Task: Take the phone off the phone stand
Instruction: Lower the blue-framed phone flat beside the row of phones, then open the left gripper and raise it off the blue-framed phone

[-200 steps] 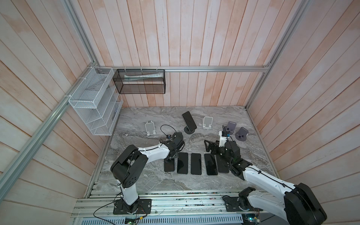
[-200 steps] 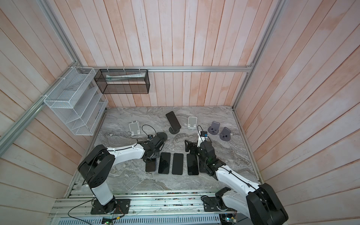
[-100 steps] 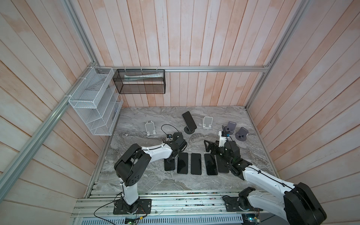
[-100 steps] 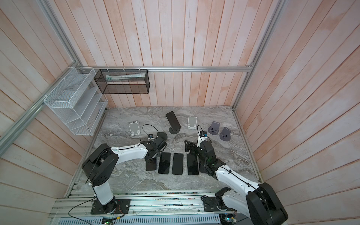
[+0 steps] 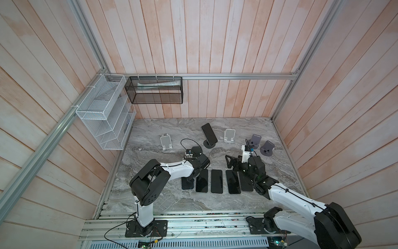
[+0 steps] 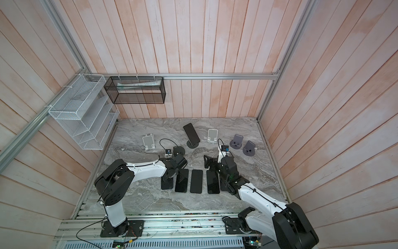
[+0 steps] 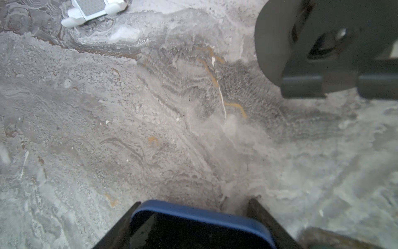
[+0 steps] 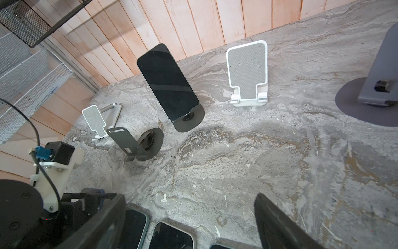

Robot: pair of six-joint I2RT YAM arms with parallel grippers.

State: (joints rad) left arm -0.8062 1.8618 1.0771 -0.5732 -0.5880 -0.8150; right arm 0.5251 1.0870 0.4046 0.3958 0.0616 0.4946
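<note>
The left arm (image 5: 176,170) rises from the front rail, folds at the elbow and stretches its forearm level toward the left end of the row of flat phones (image 5: 216,181), wrist bent down. The left gripper (image 7: 195,203) points down at that end. Its fingers (image 7: 121,228) flank the far end of a blue-cased phone (image 7: 193,228), the row's leftmost; I cannot tell whether they press on it or stand just clear. Behind the row's middle, toward the back wall, the phone (image 5: 208,133) leans tilted on its dark, round-based phone stand (image 5: 210,144), well apart from both grippers. The right arm (image 5: 297,200) slants low from the front rail across the row's right end. The right gripper (image 8: 189,197) hangs just behind that end, jaws spread wide.
</note>
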